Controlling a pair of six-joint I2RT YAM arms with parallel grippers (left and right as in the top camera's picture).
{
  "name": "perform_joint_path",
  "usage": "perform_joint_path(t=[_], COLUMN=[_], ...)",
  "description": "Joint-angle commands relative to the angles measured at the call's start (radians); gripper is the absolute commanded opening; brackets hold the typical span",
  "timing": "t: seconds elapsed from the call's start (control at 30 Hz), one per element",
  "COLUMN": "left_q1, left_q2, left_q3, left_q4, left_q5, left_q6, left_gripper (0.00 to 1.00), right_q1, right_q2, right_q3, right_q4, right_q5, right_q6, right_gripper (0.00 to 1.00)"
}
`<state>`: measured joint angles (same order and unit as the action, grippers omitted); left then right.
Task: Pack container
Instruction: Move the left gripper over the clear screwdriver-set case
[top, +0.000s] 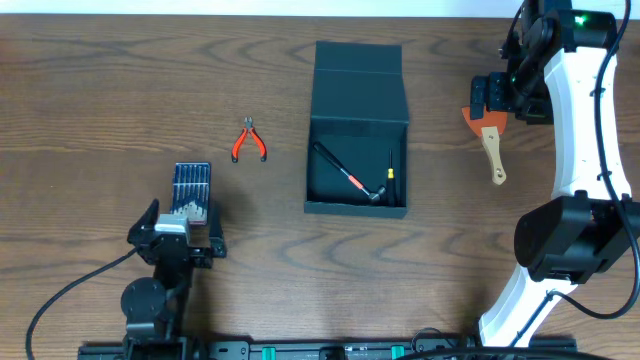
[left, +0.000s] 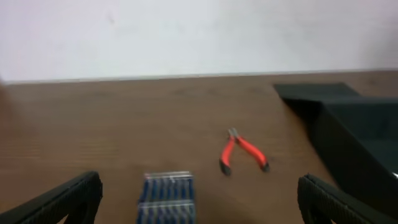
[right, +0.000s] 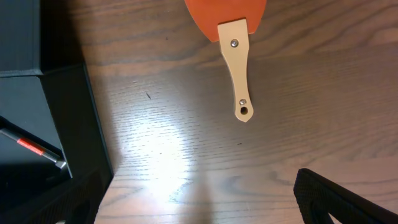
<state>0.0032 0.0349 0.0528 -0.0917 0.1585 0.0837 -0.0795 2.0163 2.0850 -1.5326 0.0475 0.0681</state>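
Partly packed. The container (top: 357, 130), lid open, sits on the desk (top: 100, 80) between the claws and holds two slim tools (top: 345, 178), too small to name. Not yet in:
- pliers (top: 249, 141) and a blue case (top: 192, 188), ahead of the released left claw (top: 183, 230)
- a spatula (right: 235, 68), blade cut off, ahead of the released right claw (right: 202, 202)

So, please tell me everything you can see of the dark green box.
The box is dark teal-green, matte, stiff-looking and roughly square. It stands open at the centre of the wooden table, its hinged lid folded back on the far side. Inside lie a slim tool with a red band and a smaller dark tool.
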Motion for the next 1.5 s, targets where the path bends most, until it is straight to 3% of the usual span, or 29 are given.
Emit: perform_joint_path(t=[0.0, 0.13, 0.33, 0.43, 0.57, 0.93, 1.23, 1.47], left_q1=[-0.005, -0.005, -0.005, -0.005, -0.005, -0.002, 0.002, 0.03], left_q2=[0.071, 0.274, 0.743, 1.014, 1.244, 1.454, 1.561, 1.688], left_q3=[0.112, 0.34, 0.75, 0.983, 1.164, 1.195, 1.195, 1.195], left_q4=[-0.102, -0.268, -0.553, -0.754, -0.862, -0.837, -0.819, -0.792], left_q5=[0.055, 0.002, -0.012, -0.013, -0.014, -0.019, -0.171, -0.167], left_q6=[-0.036, -0.014, -0.004, 0.052, 0.134, 0.133, 0.128, 0.058], left_gripper=[0.98, 0.99, 0.98, 0.98, 0.99, 0.98, 0.98, 0.99], right_q1=[-0.005, -0.005, -0.005, -0.005, -0.005, -0.005, -0.005, -0.005], right_q2=[-0.013, -0.013, -0.013, -0.013, -0.013, -0.013, -0.013, -0.013], right_q3=[0.015, 0.015, 0.015, 0.015, 0.015, 0.015, 0.015, 0.015], right_q4=[-0.001, -0.001, -0.001, -0.001, -0.001, -0.001, -0.001, -0.001], right_q5=[-0.003, -0.003, -0.003, -0.003, -0.003, -0.003, -0.003, -0.003], right_q6=[0.013, 0.013, 0.013, 0.013, 0.013, 0.013, 0.013, 0.013], right_gripper=[0.99, 0.99, 0.99, 0.99, 0.98, 0.99, 0.99, 0.99])
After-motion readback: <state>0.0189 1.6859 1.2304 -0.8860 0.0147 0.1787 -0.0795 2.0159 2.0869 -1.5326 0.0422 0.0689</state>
